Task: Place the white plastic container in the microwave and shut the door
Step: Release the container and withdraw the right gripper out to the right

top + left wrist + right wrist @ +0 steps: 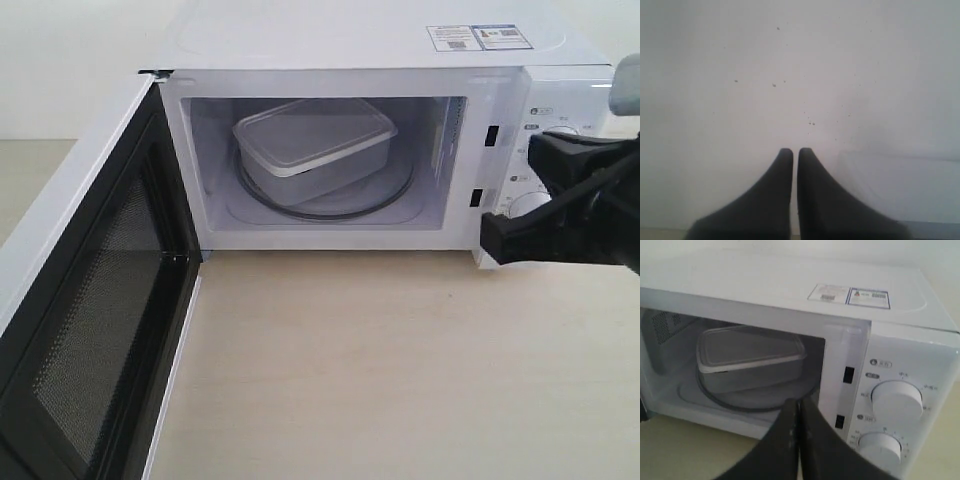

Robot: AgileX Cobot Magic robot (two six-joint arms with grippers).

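One container [315,140] sits lid-up on the turntable [350,205] inside the microwave [350,40], long axis about 8 to 2 o'clock. Door [90,300] stands open at 8 o'clock. Right hand [799,402], closed and empty, hovers at 3 o'clock by the dials [897,399]; left hand [795,150] closed, empty.

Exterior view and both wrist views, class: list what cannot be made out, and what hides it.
Exterior view: upper round dial of the white boxy microwave, mostly behind the black right arm.
Exterior view: outer face of the white side-hinged door, turned away; its bottom, cut by the frame.
Left wrist view: anything beyond the shut left pincer; only a blank white surface.
Right wrist view: white sticker print, blurred.
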